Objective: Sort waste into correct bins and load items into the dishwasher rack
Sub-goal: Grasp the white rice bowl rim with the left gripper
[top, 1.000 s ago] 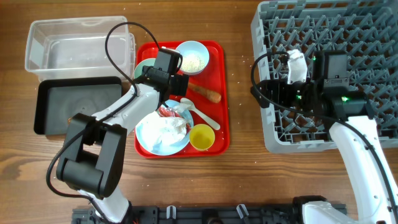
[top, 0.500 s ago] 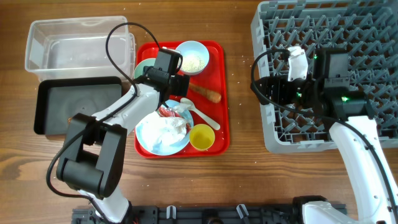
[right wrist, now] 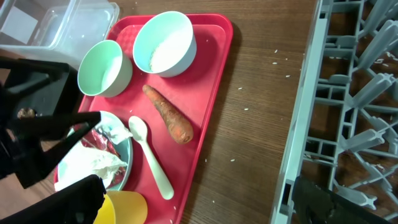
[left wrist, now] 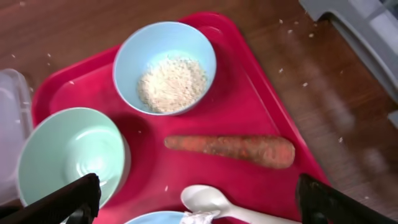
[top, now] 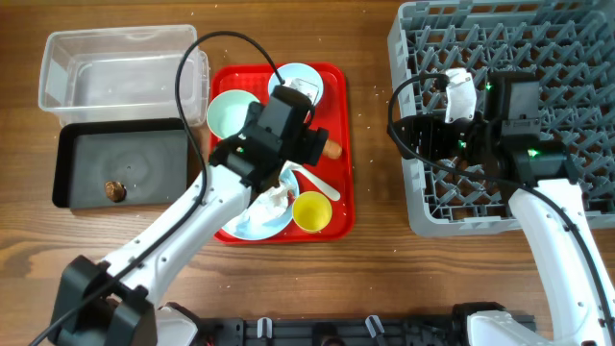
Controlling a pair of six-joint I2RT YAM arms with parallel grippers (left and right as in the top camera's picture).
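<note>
The red tray (top: pixel 341 106) holds a mint-green bowl (top: pixel 233 113), a light-blue bowl (left wrist: pixel 165 65) with rice (left wrist: pixel 171 84) in it, a carrot (left wrist: pixel 230 149), a white spoon (left wrist: pixel 211 200), a yellow cup (top: pixel 311 211) and a pale-blue plate (top: pixel 245 223). The plate carries crumpled tissue (top: pixel 274 199) and a red wrapper (right wrist: pixel 92 142). My left gripper (left wrist: pixel 198 183) is open and empty above the spoon and the plate's edge. My right gripper (top: pixel 415 139) is open and empty over the left edge of the grey rack (top: pixel 538 58). A brown lump (top: pixel 115 190) lies in the black tray (top: pixel 144 154).
The clear tub (top: pixel 115 72) stands behind the black tray at the far left. Loose rice grains are scattered on the wood between the red tray and the rack. The left arm's cable arches over the tub and the tray.
My left arm has swung right, from the tray's left side to above its middle, uncovering the mint-green bowl. The right arm has not moved.
</note>
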